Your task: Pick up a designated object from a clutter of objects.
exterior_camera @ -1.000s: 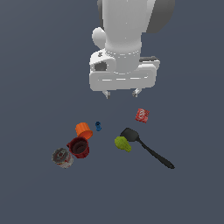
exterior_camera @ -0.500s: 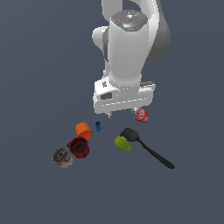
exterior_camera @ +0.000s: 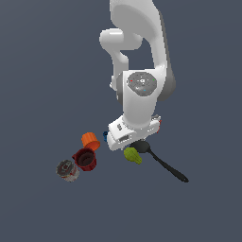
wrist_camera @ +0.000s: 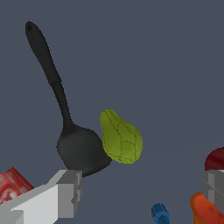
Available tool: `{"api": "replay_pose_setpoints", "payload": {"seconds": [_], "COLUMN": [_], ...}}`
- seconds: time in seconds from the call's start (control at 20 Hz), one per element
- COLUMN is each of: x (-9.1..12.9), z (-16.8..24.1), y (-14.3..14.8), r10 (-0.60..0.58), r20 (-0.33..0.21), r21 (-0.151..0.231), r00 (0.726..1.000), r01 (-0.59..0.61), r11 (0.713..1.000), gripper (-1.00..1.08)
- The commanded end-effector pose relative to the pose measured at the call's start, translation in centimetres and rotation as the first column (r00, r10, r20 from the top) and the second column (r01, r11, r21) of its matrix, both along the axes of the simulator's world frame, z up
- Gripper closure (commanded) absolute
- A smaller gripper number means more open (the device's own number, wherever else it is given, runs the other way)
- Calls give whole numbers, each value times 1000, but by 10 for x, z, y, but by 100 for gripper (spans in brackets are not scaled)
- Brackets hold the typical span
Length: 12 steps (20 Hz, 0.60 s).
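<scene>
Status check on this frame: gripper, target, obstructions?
Gripper open, above the clutter. Yellow-green lump on the surface, ungrasped. Black spatula head right against it; nothing else crowding.

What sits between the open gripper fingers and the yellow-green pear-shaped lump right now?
Nothing. In the wrist view the stretch from the gripper to the yellow-green pear-shaped lump is bare grey floor. The black spatula's head touches the lump's side, outside that path.

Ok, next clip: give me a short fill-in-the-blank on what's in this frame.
1. The yellow-green lump lies right beside the head of the black ____.
2. In the wrist view, the gripper fingers stand wide ____.
3. The dark red cup sits between the orange cup and the grey-red ____.

Missing: spatula; apart; can
</scene>
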<state>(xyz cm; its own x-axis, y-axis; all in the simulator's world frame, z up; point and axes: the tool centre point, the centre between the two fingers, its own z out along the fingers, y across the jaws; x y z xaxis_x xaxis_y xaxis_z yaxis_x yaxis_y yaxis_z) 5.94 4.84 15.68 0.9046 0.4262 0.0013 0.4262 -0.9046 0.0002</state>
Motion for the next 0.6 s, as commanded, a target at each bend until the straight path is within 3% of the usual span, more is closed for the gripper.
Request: {"api": "replay_pose_setpoints", "payload": {"seconds": [0.0,0.55], "x": [3,5], "z": [-21,-66], "y": [2,8], "r10": [50,150], "r20": [1,-1], "r21": [-1,0], "r00": [999,989], "r01": [-50,-150], "r11": [999,989], "gripper": [-92,-92]}}
